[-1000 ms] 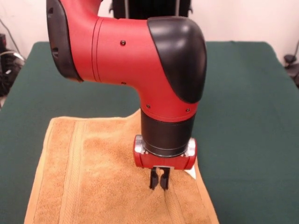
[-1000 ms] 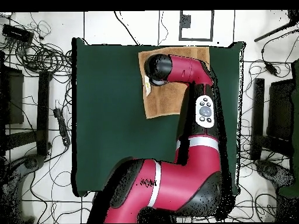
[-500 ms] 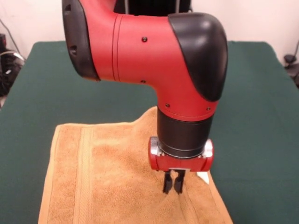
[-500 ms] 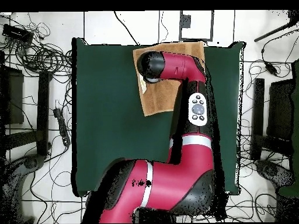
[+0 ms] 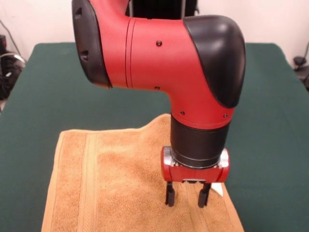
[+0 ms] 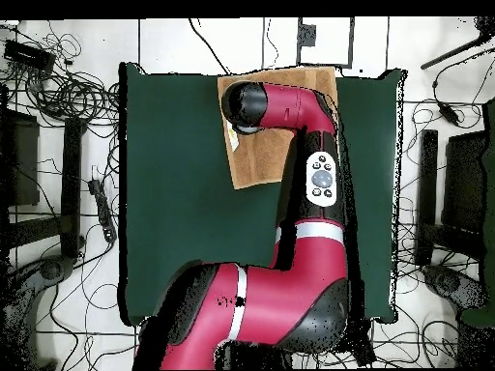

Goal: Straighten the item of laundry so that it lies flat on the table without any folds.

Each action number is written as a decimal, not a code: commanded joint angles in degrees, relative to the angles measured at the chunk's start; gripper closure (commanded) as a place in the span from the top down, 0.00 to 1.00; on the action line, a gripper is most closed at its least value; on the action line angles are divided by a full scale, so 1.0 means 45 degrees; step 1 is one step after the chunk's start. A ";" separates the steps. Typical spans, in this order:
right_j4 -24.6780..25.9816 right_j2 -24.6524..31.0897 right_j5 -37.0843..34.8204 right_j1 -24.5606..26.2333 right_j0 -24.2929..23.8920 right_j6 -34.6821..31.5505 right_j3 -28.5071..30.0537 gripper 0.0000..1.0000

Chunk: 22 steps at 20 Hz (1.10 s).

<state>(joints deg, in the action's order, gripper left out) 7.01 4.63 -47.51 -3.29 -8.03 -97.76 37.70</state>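
The item of laundry [image 5: 120,183], an orange-tan towel, lies spread at the near end of the green table [image 5: 58,82] and runs off the picture's bottom edge. A woven band [image 5: 89,183] runs down its left side. Its far edge rises in a hump [image 5: 161,123] just behind the arm. A white label [image 5: 218,187] peeks out at its right edge. My gripper [image 5: 187,195] stands upright over the towel's right part, open, with its fingertips [image 5: 170,197] at or just above the cloth and nothing between them. In the overhead view the towel [image 6: 256,159] shows beside the arm, which hides the gripper.
In the overhead view the towel lies against the table's edge [image 6: 290,70] farthest from the robot's base. Cables [image 6: 68,97] and equipment lie on the floor around the table. Green tabletop [image 6: 174,193] stretches wide to the left of the arm.
The gripper was shut on the towel and has opened, letting the cloth go. Arm and towel have shifted to the right in the front view.
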 commanded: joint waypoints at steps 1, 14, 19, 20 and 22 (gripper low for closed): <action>-0.0404 0.1165 -0.0722 0.0031 0.0608 -0.0589 0.0394 1.00; -0.0576 -0.0383 -0.0973 -0.1688 0.1209 -0.3205 0.3148 1.00; -0.0634 -0.1007 -0.1180 -0.2794 0.1472 -0.3604 0.4224 1.00; -0.0683 -0.1131 -0.1409 -0.2961 0.1502 -0.3653 0.4331 1.00; -0.0735 -0.1325 -0.1463 -0.3280 0.1590 -0.3711 0.4703 1.00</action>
<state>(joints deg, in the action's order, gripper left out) 6.32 0.21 -47.72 -12.31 -3.79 -97.76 47.35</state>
